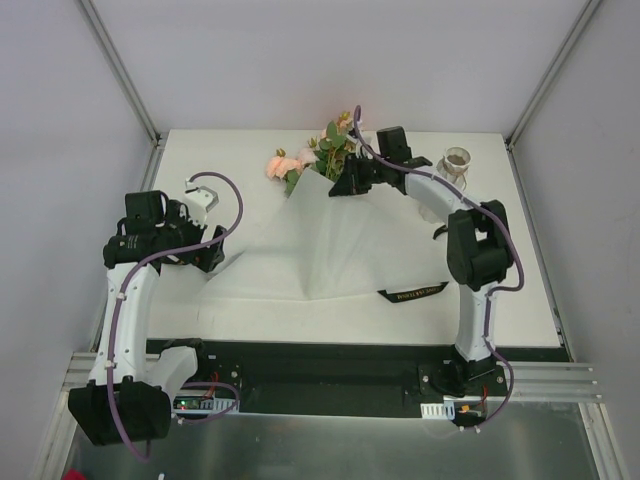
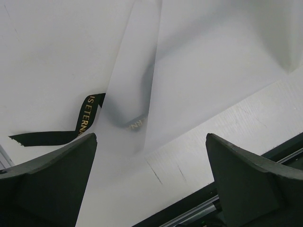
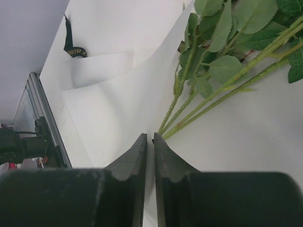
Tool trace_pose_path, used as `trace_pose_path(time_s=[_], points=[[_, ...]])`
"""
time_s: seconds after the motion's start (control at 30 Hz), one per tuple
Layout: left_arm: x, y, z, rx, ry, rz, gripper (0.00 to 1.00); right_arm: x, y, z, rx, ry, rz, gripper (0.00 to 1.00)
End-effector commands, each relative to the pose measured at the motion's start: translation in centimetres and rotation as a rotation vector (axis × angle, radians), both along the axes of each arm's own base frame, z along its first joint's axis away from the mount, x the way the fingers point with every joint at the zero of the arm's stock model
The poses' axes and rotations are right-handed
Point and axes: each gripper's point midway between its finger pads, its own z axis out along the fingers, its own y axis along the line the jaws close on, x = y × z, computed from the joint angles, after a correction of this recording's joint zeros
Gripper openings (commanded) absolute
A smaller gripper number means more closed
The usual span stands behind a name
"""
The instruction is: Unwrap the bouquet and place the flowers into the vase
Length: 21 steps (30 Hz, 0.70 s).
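**Right gripper (image 3: 150, 137) closed on paper (image 3: 113, 109) edge**

Its fingers are drawn almost together, with the unfolded paper's edge pinched in the slit. The flowers (image 1: 290, 165) are laid at the table's (image 1: 520, 290) far side, stem ends just beside those fingertips. The vase (image 1: 456, 163) is stood behind the right arm. The left gripper (image 2: 151, 142) is held fully spread above the paper, empty.

The white table (image 1: 520, 300) carries a large sheet of white paper (image 1: 300, 250), which lies unfolded and creased across its middle. A dark ribbon (image 1: 412, 294) lies flat at the near right, one end under the paper's edge. The flowers (image 1: 300, 162) lie at the far edge, touching the paper's far corner. The vase (image 1: 455, 165) stands upright at the far right.
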Motion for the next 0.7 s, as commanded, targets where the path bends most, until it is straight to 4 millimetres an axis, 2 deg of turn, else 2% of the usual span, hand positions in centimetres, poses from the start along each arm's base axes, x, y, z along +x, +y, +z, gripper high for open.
trace_pose_path(time_s=[0.0, 0.13, 0.17, 0.2, 0.23, 0.27, 0.33, 0.37, 0.4, 0.43, 0.47, 0.53, 0.57, 0.6, 0.63, 0.67], points=[[0.0, 0.1, 0.7, 0.021, -0.039, -0.002, 0.99, -2.5, 0.4, 6.6, 0.1, -0.14, 0.068, 0.11], [0.0, 0.2, 0.9, 0.022, -0.046, 0.004, 0.99, -5.5, 0.3, 8.2, 0.119, -0.168, 0.108, 0.1], [0.1, 0.2, 1.1, 0.021, -0.05, 0.007, 0.99, -6.8, 0.5, 9.8, 0.131, -0.201, 0.125, 0.1], [0.1, 0.1, 1.1, 0.019, -0.049, 0.009, 0.99, -7.8, 0.3, 9.1, 0.121, -0.192, 0.132, 0.1], [0.1, 0.2, 1.3, 0.02, -0.053, 0.013, 0.99, -8.5, 0.3, 9.4, 0.12, -0.207, 0.14, 0.1], [0.1, 0.2, 1.4, 0.02, -0.057, 0.014, 0.99, -9.7, 0.4, 10.6, 0.128, -0.235, 0.152, 0.1], [0.2, 0.2, 1.6, 0.018, -0.06, 0.018, 0.99, -11.4, 0.3, 10.4, 0.126, -0.229, 0.166, 0.1], [0.2, 0.2, 1.5, 0.019, -0.058, 0.019, 0.99, -12.6, 0.4, 11.5, 0.132, -0.265, 0.177, 0.1], [0.2, 0.2, 1.7, 0.018, -0.061, 0.022, 0.99, -13.7, 0.2, 10.9, 0.123, -0.255, 0.182, 0.1], [0.2, 0.3, 1.7, 0.02, -0.062, 0.026, 0.99, -14.4, 0.2, 11.0, 0.122, -0.265, 0.188, 0.1], [0.2, 0.3, 1.8, 0.019, -0.064, 0.027, 0.99, -15.6, 0.3, 12.1, 0.126, -0.302, 0.199, 0.11], [0.2, 0.4, 1.8, 0.023, -0.067, 0.03, 0.99, -17.8, 0.3, 11.6, 0.109, -0.297, 0.23, 0.11], [0.2, 0.4, 1.8, 0.026, -0.068, 0.033, 0.99, -18.7, 0.0, 12.4, 0.11, -0.332, 0.239, 0.11], [0.2, 0.5, 1.9, 0.028, -0.071, 0.034, 0.99, -19.8, -0.2, 12.0, 0.099, -0.32, 0.252, 0.12], [0.2, 0.5, 1.9, 0.03, -0.072, 0.035, 0.99, -21.3, -0.1, 12.8, 0.106, -0.344, 0.277, 0.12], [0.2, 0.5, 2.0, 0.032, -0.075, 0.037, 0.99, -22.1, -0.4, 12.6, 0.086, -0.346, 0.284, 0.12]])
